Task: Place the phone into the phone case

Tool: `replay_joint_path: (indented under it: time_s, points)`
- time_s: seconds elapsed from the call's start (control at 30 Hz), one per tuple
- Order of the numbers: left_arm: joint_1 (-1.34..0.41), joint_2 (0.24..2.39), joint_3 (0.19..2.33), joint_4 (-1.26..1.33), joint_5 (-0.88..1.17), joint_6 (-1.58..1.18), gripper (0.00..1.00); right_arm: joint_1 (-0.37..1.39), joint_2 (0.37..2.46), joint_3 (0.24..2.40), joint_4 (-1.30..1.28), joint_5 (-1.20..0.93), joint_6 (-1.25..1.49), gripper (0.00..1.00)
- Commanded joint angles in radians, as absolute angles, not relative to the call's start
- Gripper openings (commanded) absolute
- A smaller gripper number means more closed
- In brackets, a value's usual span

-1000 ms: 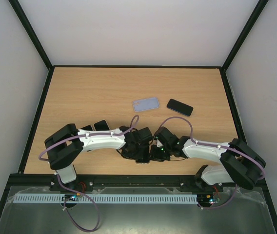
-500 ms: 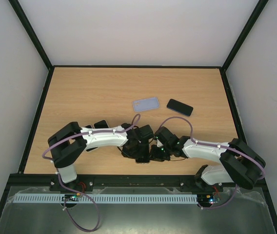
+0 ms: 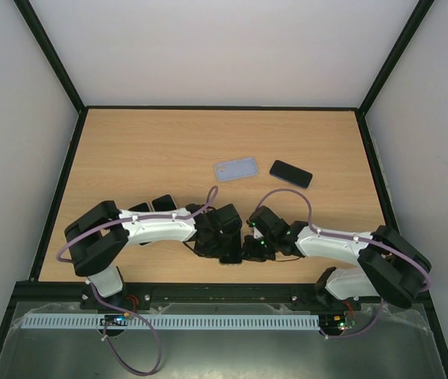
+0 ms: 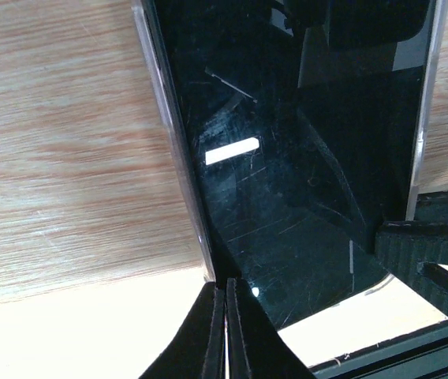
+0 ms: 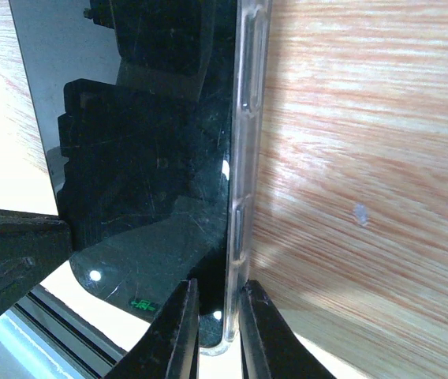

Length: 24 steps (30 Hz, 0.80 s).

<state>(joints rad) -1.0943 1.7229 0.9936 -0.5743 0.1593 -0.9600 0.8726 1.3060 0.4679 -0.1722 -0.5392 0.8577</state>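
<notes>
A black phone [image 4: 287, 158] lies screen-up inside a clear phone case [image 4: 177, 150] on the wooden table, near its front edge. My left gripper [image 4: 225, 296] is shut, its tips pressed against the phone's near corner. The right wrist view shows the same phone [image 5: 153, 174] and the case's clear side wall [image 5: 244, 158]. My right gripper [image 5: 216, 312] is shut on that wall, one finger on each side. In the top view both grippers, left [image 3: 225, 251] and right [image 3: 249, 249], meet at the front centre and hide the phone.
A second, bluish clear case [image 3: 235, 169] and a loose black phone [image 3: 291, 174] lie mid-table. Two dark phones [image 3: 163, 203] lie behind my left arm. The table's front edge [image 3: 208, 283] is just in front of the grippers.
My left arm's elbow has swung left and lower. Both grippers stay together over the cased phone at the front centre.
</notes>
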Motion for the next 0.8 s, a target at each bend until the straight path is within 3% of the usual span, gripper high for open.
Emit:
replay_joint_path:
  time_s: [0.0, 0.1, 0.4, 0.77]
  points:
    - [-1.092, 1.882, 0.858, -0.293, 0.087, -0.959, 0.04, 0.889, 1.29, 0.493, 0.08, -0.55, 0.862, 0.13]
    - [-1.078, 1.84, 0.875, -0.295, 0.071, -0.949, 0.09, 0.89, 1.324, 0.517, 0.069, -0.534, 0.85, 0.13]
    - [-1.076, 1.618, 0.815, -0.318, 0.035, -1.013, 0.28, 0.888, 1.243, 0.584, -0.182, -0.378, 0.773, 0.3]
    - [-1.171, 1.601, 0.782, -0.359, 0.078, -1.11, 0.27, 0.89, 1.183, 0.492, -0.21, -0.369, 0.811, 0.31]
